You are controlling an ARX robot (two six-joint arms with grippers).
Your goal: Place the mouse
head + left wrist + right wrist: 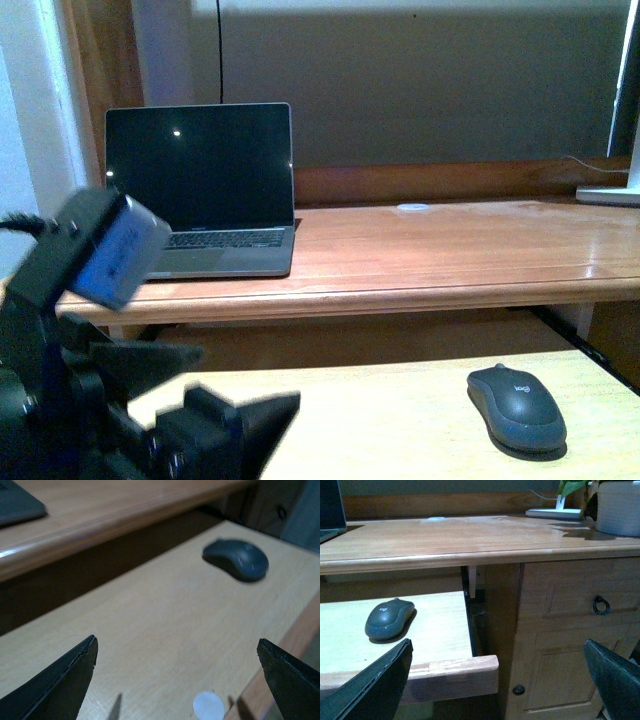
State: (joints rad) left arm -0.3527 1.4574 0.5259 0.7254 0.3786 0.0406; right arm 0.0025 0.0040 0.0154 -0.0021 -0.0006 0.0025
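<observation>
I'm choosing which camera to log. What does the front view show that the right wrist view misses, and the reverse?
Only the front view: the laptop with its whole dark screen and keyboard (the wrist view catches just an edge), and the left arm.
Only the right wrist view: the cabinet with its ring handle, the white pot, and the right gripper, open.
Both: the mouse on the pale pull-out shelf, and the desk above.

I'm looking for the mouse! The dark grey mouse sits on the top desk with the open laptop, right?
No. The mouse sits on the lower pull-out shelf, below the top desk holding the open laptop; the front view shows it.
</observation>
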